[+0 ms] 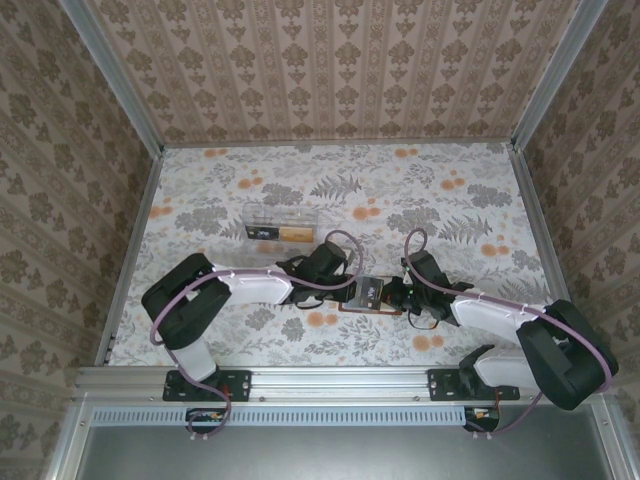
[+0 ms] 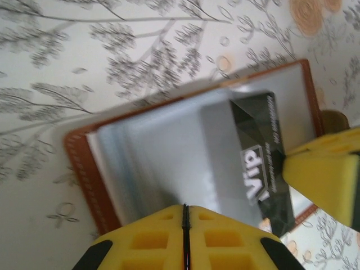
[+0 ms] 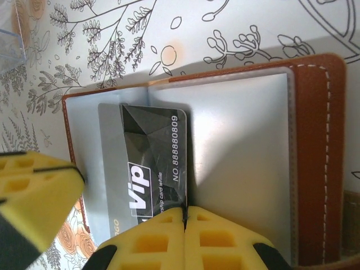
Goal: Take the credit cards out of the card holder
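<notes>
The card holder [image 1: 372, 294] lies open on the flowered table between my two grippers, brown rim [image 2: 83, 169] around a grey inner lining [image 3: 242, 140]. A dark grey credit card [image 3: 151, 147] marked VIP sticks partway out of a grey sleeve [image 2: 256, 132]. My right gripper [image 3: 184, 211] is shut on that card's long edge. My left gripper [image 2: 184, 207] is shut and empty just over the holder's grey inner page on the opposite side. In each wrist view the other arm's yellow fingers [image 2: 329, 174] [image 3: 39, 194] come in from the side.
A clear plastic oblong box [image 1: 281, 224] stands on the table behind the left gripper, with a dark and a tan flat thing inside; its corner [image 3: 8, 48] appears in the right wrist view. Patterned walls enclose the table on three sides.
</notes>
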You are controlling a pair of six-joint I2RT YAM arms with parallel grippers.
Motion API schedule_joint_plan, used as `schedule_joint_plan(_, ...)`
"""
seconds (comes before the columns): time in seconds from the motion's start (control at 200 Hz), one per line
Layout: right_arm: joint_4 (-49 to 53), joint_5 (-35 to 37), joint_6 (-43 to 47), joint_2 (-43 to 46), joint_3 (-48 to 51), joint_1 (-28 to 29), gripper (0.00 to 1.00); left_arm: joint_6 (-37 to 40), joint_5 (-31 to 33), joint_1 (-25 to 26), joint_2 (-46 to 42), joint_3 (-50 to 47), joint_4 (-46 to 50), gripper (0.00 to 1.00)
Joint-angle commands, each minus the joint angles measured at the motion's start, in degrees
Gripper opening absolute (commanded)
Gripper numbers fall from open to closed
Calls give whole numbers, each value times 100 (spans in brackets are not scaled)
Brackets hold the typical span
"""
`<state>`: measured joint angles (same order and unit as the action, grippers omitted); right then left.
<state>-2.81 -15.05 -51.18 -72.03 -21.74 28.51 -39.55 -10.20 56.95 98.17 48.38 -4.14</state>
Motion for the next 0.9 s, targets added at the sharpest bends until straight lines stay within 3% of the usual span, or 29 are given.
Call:
schedule_joint_plan(0.0,184,36,81,-54,20,-30,4,221,64,132,-43,249,325,10)
schedule_joint_plan(0.31,137,33,115,-4,64,-30,9,198,13,132,342,349,339,9)
schedule_joint_plan(0.535,-62,12,121,71,180,-39,30,99,35,141,507,351,481,5)
schedule_joint_plan(0.895,-531,-174,74,-71,227,-73,28,63,-27,159,476,270,431,4)
